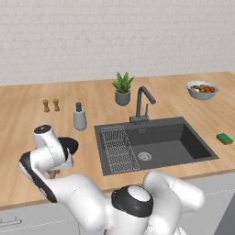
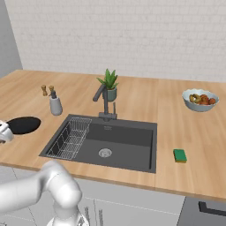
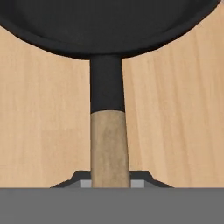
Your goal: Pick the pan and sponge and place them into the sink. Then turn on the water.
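Observation:
The black pan (image 1: 69, 145) lies on the wooden counter left of the sink (image 1: 183, 147), partly behind my arm; it also shows at the left edge as a dark disc (image 2: 24, 125). In the hand view the pan's bowl (image 3: 109, 26) spans the top. Its light wooden handle (image 3: 110, 148) runs down between my gripper's (image 3: 110, 183) fingertips (image 3: 85, 183), which press against both its sides. The gripper (image 1: 53, 172) hangs low over the handle end. The green sponge (image 1: 225, 138) (image 2: 179, 155) rests on the counter right of the sink. Behind the basin stands the dark gooseneck faucet (image 1: 141, 103) (image 2: 104, 100).
A wire rack (image 1: 117, 148) fills the sink's left part, with a round drain (image 1: 144, 156) beside it. A grey soap bottle (image 1: 80, 117), two small shakers (image 1: 51, 105), a potted plant (image 1: 122, 89) and a fruit bowl (image 1: 202, 90) stand along the back of the counter.

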